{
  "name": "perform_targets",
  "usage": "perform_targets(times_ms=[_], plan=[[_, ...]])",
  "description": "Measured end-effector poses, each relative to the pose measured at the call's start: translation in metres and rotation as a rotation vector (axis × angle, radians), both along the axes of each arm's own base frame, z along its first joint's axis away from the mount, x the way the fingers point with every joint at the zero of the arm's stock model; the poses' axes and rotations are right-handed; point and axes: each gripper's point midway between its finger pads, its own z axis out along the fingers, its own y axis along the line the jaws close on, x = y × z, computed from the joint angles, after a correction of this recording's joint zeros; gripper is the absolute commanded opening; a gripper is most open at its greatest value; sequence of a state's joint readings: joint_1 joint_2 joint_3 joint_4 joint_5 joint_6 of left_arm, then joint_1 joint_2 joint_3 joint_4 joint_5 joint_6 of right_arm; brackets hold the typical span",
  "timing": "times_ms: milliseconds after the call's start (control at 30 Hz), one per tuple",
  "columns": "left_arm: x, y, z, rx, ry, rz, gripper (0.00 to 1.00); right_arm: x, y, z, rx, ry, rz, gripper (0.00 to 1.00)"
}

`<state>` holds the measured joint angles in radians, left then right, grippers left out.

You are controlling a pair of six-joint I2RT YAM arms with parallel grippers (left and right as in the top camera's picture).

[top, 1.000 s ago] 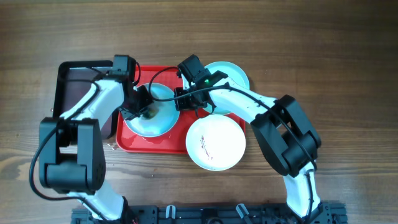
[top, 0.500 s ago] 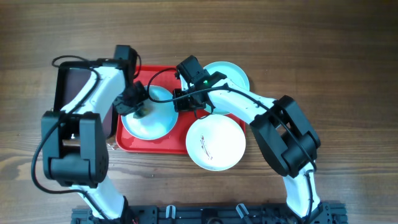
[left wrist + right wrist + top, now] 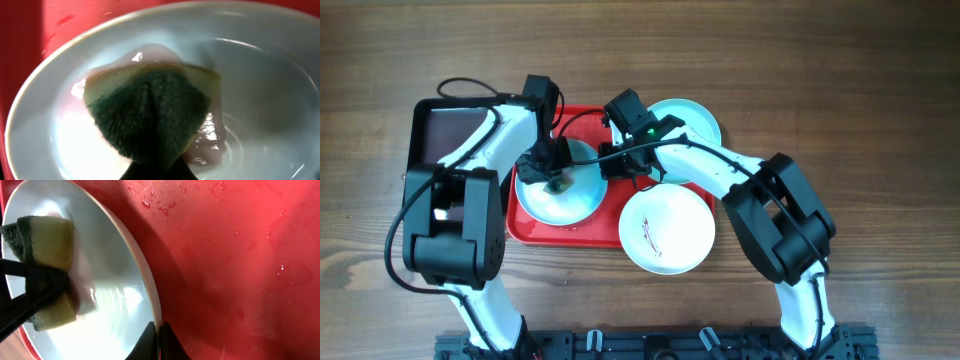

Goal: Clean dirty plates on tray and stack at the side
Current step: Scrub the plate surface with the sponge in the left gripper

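Observation:
A pale bluish-white plate [image 3: 565,203] lies on the red tray [image 3: 610,236]. My left gripper [image 3: 551,176] is shut on a green-and-yellow sponge [image 3: 149,111] and presses it onto the wet plate [image 3: 260,100], with pinkish foam around it. My right gripper [image 3: 611,163] is shut on this plate's right rim [image 3: 156,311]; the right wrist view also shows the sponge [image 3: 50,245] and the tray [image 3: 240,255]. A white plate [image 3: 667,230] with thin brown smears overlaps the tray's front right corner. A turquoise plate [image 3: 698,117] lies on the tray's back right corner.
A black rectangular tray [image 3: 438,130] stands at the left, against the red tray. Water drops dot the red tray [image 3: 165,207]. Both arms cross over the back of the tray. Wooden table [image 3: 880,120] lies all around.
My left arm has swung rightward over the black tray, and the sponge has shifted slightly on the plate. My right gripper keeps its hold on the rim, unmoved.

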<state>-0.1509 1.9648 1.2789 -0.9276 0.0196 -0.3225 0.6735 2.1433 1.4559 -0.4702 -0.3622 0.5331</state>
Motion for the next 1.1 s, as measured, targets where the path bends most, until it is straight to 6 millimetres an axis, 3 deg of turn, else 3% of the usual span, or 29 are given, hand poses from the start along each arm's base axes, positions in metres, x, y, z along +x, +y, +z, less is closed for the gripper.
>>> perform_targets(times_ms=[133, 267, 400, 567, 700, 833, 967, 1100], plan=[[-0.008, -0.012, 0.002, -0.102, 0.037, -0.166, 0.04, 0.0, 0.0, 0.0, 0.0, 0.0, 0.0, 0.04], [-0.019, -0.039, 0.003, -0.275, 0.063, -0.299, 0.04, 0.0, 0.0, 0.0, -0.001, 0.0, 0.0, 0.04], [-0.011, -0.056, 0.003, -0.373, 0.014, -0.345, 0.04, 0.0, 0.0, 0.0, -0.001, 0.0, 0.0, 0.04], [0.008, -0.057, 0.0, -0.343, -0.051, -0.272, 0.04, 0.002, 0.0, 0.0, 0.001, -0.01, -0.003, 0.04], [0.016, -0.046, -0.002, -0.234, -0.056, -0.131, 0.04, 0.003, 0.001, 0.001, 0.006, -0.015, -0.003, 0.04], [0.02, -0.012, -0.001, -0.005, -0.062, 0.063, 0.04, 0.003, 0.003, 0.002, 0.012, -0.015, 0.002, 0.04], [0.003, 0.022, 0.002, 0.185, -0.017, 0.184, 0.04, 0.002, 0.004, 0.002, 0.013, -0.015, 0.003, 0.04], [-0.022, 0.036, 0.002, 0.249, 0.081, 0.203, 0.04, 0.002, 0.004, 0.002, 0.014, -0.012, 0.005, 0.05]])
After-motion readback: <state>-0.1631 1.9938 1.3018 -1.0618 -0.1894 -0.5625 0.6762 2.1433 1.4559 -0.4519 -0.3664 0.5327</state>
